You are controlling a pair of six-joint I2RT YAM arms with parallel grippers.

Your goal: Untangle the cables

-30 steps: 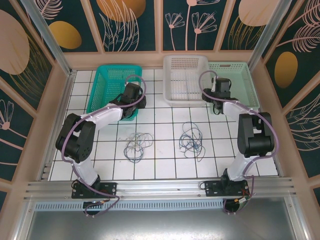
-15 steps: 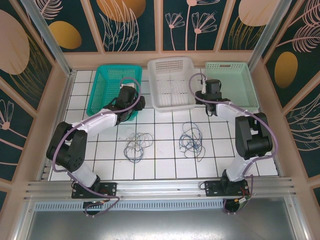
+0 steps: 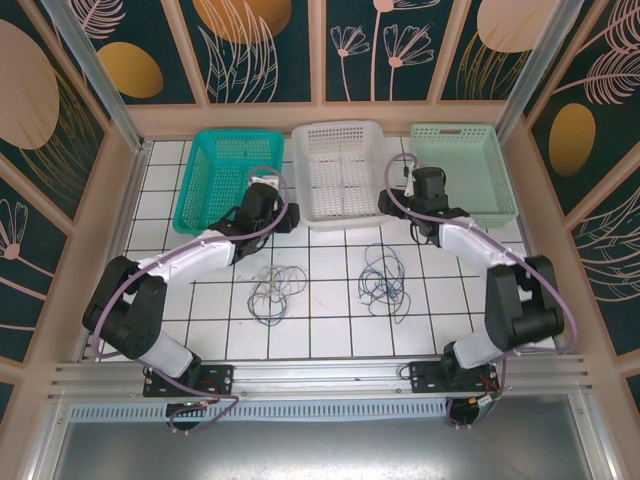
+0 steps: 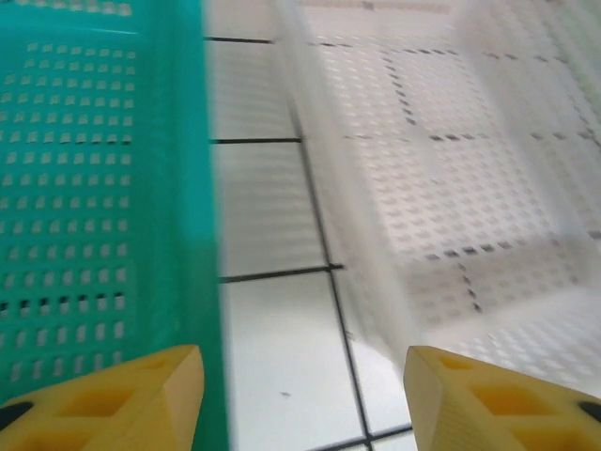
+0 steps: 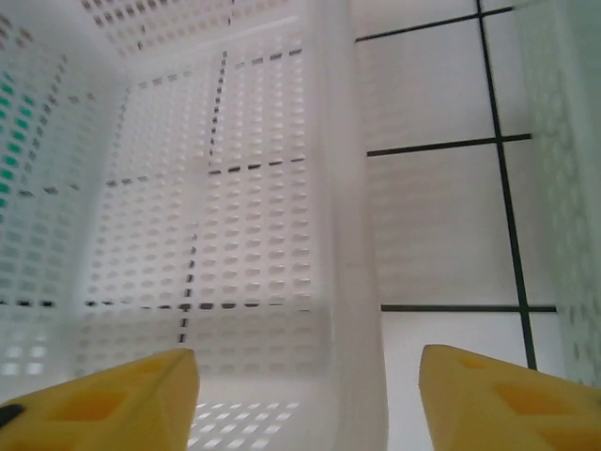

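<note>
The cables lie on the tiled table as two loose tangles of thin dark and pale wire, one at the left (image 3: 275, 290) and one at the right (image 3: 383, 275). Both grippers are farther back, away from them. My left gripper (image 3: 288, 213) (image 4: 305, 395) is open over bare tile, in the gap between the teal basket (image 3: 232, 178) (image 4: 94, 216) and the white basket (image 3: 340, 170) (image 4: 451, 160). My right gripper (image 3: 393, 202) (image 5: 310, 395) is open too, its yellow fingers (image 5: 113, 399) standing wide on either side of the white basket's right wall (image 5: 352, 235).
A pale green basket (image 3: 460, 168) (image 5: 573, 188) stands at the back right, a tile's width from the white one. All three baskets line the back wall. Wooden side walls and the metal rail (image 3: 320, 375) at the near edge bound the table.
The white basket has slid left, away from the green basket, with the right gripper alongside it. The right gripper's jaws have opened. The left gripper is still by the teal basket's right side.
</note>
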